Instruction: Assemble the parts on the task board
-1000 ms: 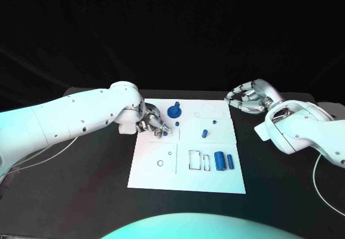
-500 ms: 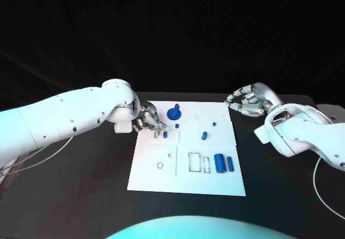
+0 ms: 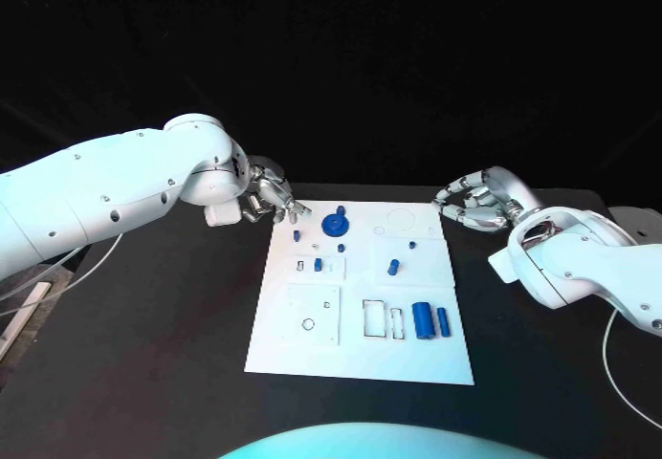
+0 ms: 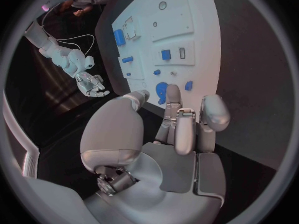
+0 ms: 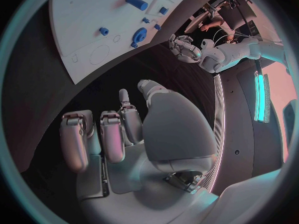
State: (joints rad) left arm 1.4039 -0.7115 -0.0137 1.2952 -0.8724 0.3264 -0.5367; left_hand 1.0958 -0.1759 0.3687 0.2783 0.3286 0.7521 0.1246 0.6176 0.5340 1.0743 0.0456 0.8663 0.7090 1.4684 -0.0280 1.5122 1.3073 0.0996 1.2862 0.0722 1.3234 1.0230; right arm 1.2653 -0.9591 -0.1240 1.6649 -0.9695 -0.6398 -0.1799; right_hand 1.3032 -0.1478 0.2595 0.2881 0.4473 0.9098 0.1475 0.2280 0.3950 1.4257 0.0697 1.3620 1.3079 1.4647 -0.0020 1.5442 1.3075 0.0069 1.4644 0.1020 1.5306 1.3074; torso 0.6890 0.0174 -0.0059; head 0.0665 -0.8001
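Head view: left hand (image 3: pixel 266 203) empty, fingers loosely spread, at board's (image 3: pixel 311 349) 10 o'clock corner; right hand (image 3: pixel 474 201) curled, empty. Parts (image 3: pixel 424 319) on board; we should approach one part vertically.

Head view: high, looking down on the table (image 3: pixel 165 344) with the task board (image 3: pixel 362 316) central. Left wrist view: close behind the left robot hand (image 4: pixel 181 134), facing the board. Right wrist view: close behind the right robot hand (image 5: pixel 118 134). All share the board.
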